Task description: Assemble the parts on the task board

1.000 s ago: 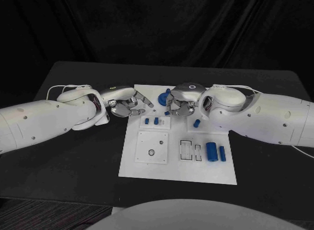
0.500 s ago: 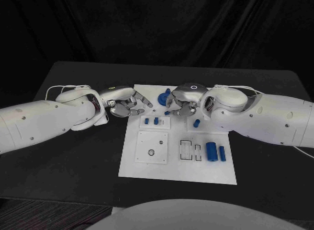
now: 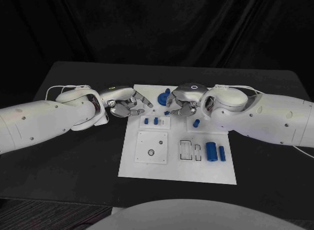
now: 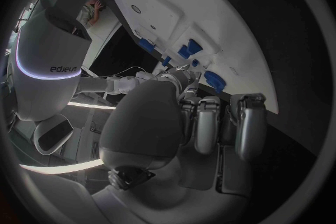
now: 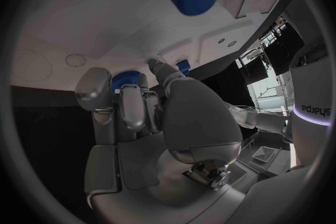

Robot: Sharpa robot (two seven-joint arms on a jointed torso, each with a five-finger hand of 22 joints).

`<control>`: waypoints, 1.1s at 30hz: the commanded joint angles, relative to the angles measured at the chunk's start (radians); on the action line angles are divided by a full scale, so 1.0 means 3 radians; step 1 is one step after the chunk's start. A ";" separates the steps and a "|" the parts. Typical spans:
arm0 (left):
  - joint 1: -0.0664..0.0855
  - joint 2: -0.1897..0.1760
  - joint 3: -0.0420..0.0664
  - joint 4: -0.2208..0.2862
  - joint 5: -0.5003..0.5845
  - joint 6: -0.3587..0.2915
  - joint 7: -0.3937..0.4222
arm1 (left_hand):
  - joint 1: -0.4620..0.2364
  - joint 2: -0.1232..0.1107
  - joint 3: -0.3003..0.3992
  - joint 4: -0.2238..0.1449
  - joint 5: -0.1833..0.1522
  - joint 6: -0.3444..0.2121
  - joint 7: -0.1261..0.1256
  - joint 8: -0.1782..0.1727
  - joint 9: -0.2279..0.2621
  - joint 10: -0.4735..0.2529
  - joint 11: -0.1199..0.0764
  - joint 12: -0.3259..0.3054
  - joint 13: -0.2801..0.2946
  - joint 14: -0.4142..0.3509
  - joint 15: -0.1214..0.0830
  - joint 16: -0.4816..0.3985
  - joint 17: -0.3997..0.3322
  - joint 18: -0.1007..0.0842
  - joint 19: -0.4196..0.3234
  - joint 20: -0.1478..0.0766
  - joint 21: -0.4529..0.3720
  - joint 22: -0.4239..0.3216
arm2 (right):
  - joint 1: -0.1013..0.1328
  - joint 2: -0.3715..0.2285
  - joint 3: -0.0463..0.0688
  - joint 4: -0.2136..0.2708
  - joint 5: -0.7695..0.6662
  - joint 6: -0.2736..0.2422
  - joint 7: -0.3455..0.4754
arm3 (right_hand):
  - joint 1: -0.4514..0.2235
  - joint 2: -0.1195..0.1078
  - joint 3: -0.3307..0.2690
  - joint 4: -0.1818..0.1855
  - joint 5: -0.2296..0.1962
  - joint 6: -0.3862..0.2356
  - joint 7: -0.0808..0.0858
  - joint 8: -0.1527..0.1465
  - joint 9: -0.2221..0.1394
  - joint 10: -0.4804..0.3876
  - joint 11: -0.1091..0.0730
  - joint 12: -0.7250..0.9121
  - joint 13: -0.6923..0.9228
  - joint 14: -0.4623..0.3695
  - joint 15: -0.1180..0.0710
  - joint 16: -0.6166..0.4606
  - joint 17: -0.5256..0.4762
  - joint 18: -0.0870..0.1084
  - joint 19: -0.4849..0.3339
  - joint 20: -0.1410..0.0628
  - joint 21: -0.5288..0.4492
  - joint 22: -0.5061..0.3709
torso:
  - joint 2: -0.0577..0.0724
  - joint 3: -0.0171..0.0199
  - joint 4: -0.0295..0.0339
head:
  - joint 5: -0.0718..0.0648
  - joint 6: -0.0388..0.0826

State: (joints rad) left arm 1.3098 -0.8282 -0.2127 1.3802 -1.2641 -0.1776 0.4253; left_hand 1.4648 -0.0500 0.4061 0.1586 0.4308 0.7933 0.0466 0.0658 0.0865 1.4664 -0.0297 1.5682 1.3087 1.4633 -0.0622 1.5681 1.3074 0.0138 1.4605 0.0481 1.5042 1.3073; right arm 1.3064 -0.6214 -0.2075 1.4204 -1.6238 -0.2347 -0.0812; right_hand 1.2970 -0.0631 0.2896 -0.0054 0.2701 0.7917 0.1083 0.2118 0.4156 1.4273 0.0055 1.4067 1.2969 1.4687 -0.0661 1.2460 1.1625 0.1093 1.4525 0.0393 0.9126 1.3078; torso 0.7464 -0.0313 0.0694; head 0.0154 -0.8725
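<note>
Task board, far end behind hands

Right hand hides task board far edge; blue part half covered, grasp unclear

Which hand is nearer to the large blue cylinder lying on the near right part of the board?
Right. The right hand is over the board's far end, beyond the large blue cylinder. The left hand is at the board's far left edge, farther off.

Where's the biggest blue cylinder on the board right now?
In the head view, the cylinder lies on the board's right side, between the white slots and a thinner blue part.
</note>
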 commanded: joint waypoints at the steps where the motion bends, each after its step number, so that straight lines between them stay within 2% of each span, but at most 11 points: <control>1: -0.0005 0.0005 0.0003 0.0007 0.0005 0.0002 0.0031 | -0.0016 0.0005 0.0012 0.0001 0.0012 0.0012 0.0021 0.0017 0.0005 0.0348 0.0025 0.0009 0.0874 0.0358 0.0008 0.0009 0.0878 0.0031 0.0111 0.0009 -0.0017 0.0776 | -0.0013 0.0019 0.0001 -0.0024 -0.0004 0.0048 -0.0004 | 0.0024 -0.0004 0.0004 0.0007 -0.0013 0.0049 0.0002 0.0016 -0.0009 -0.0015 0.0007 -0.0007 -0.0001 0.0109 0.0008 -0.0002 0.0000 -0.0017 -0.0020 0.0010 0.0011 0.0416 | 0.0002 0.0003 0.0008 | -0.0009 0.0000; 6: -0.0005 0.0014 0.0003 0.0004 0.0005 0.0005 0.0032 | -0.0018 0.0007 0.0015 0.0001 0.0012 0.0012 0.0022 0.0016 0.0005 0.0348 0.0027 0.0009 0.0874 0.0358 0.0009 0.0009 0.0878 0.0032 0.0108 0.0010 -0.0020 0.0774 | -0.0032 0.0058 0.0001 -0.0071 -0.0004 0.0041 0.0021 | 0.0042 0.0000 -0.0002 0.0004 -0.0023 0.0160 -0.0015 0.0071 -0.0020 -0.0016 0.0002 -0.0007 -0.0002 0.0110 0.0006 -0.0001 0.0000 -0.0015 -0.0022 0.0010 0.0011 0.0415 | 0.0001 0.0004 0.0002 | -0.0002 0.0000; 16: -0.0005 0.0029 0.0003 -0.0006 0.0005 0.0031 0.0029 | -0.0020 0.0010 0.0017 0.0002 0.0012 0.0011 0.0022 0.0015 0.0004 0.0348 0.0028 0.0009 0.0874 0.0358 0.0010 0.0009 0.0878 0.0032 0.0106 0.0011 -0.0021 0.0774 | -0.0089 0.0123 0.0001 -0.0140 -0.0004 0.0015 0.0086 | 0.0072 -0.0007 -0.0007 -0.0013 -0.0047 0.0203 -0.0027 0.0094 -0.0030 -0.0017 -0.0015 -0.0007 -0.0002 0.0109 -0.0004 -0.0003 -0.0003 -0.0014 -0.0023 0.0006 0.0014 0.0416 | 0.0000 0.0002 0.0006 | 0.0024 0.0000; 26: -0.0005 0.0039 0.0003 -0.0014 0.0005 0.0056 0.0024 | -0.0022 0.0014 0.0020 0.0003 0.0012 0.0010 0.0022 0.0013 0.0004 0.0348 0.0029 0.0009 0.0874 0.0358 0.0011 0.0009 0.0878 0.0033 0.0105 0.0012 -0.0023 0.0773 | -0.0121 0.0163 0.0002 -0.0198 -0.0004 0.0005 0.0124 | 0.0114 0.0000 -0.0010 -0.0027 -0.0087 0.0299 -0.0061 0.0133 -0.0049 -0.0019 -0.0055 -0.0011 -0.0006 0.0109 -0.0034 -0.0003 -0.0004 -0.0012 -0.0025 -0.0015 0.0016 0.0416 | 0.0001 0.0003 0.0009 | 0.0022 0.0000; 29: -0.0005 0.0045 0.0003 -0.0018 0.0005 0.0065 0.0025 | -0.0023 0.0018 0.0023 0.0004 0.0012 0.0008 0.0022 0.0012 0.0003 0.0348 0.0029 0.0009 0.0874 0.0358 0.0012 0.0009 0.0878 0.0033 0.0104 0.0013 -0.0023 0.0773 | -0.0125 0.0161 0.0002 -0.0206 -0.0004 -0.0009 0.0132 | 0.0137 0.0017 -0.0005 -0.0032 -0.0004 0.0427 -0.0084 0.0174 -0.0059 -0.0015 -0.0069 -0.0008 0.0001 0.0110 -0.0047 0.0002 0.0002 -0.0015 -0.0023 -0.0030 0.0032 0.0419 | 0.0002 0.0002 0.0012 | 0.0021 0.0000; 33: -0.0005 0.0067 0.0003 -0.0029 0.0005 0.0076 0.0032 | -0.0025 0.0024 0.0027 0.0006 0.0013 0.0006 0.0022 0.0011 0.0003 0.0348 0.0030 0.0009 0.0874 0.0358 0.0013 0.0009 0.0878 0.0033 0.0103 0.0013 -0.0024 0.0773 | -0.0127 0.0141 0.0002 -0.0204 -0.0004 -0.0061 0.0149 | 0.0162 0.0044 -0.0006 -0.0042 0.0107 0.0624 -0.0118 0.0261 -0.0035 -0.0012 -0.0053 -0.0005 0.0006 0.0112 -0.0038 0.0006 0.0006 -0.0019 -0.0022 -0.0030 0.0040 0.0421 | 0.0001 0.0002 0.0009 | 0.0027 0.0000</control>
State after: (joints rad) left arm 1.3098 -0.8115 -0.2128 1.3711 -1.2641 -0.1686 0.4244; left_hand 1.4608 -0.0461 0.4088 0.1615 0.4308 0.7934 0.0465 0.0658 0.0864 1.4664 -0.0297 1.5682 1.3087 1.4633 -0.0622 1.5681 1.3073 0.0138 1.4605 0.0481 1.5006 1.3080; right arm 1.2773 -0.5747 -0.2021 1.3605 -1.6216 -0.2533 -0.0428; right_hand 1.3337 -0.0539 0.2894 -0.0116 0.2946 0.9642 0.0762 0.2782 0.3933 1.4210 -0.0096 1.4067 1.2973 1.4670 -0.0752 1.2465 1.1627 0.1093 1.4490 0.0358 0.9204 1.3075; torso 0.7466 -0.0306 0.0728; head 0.0216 -0.8725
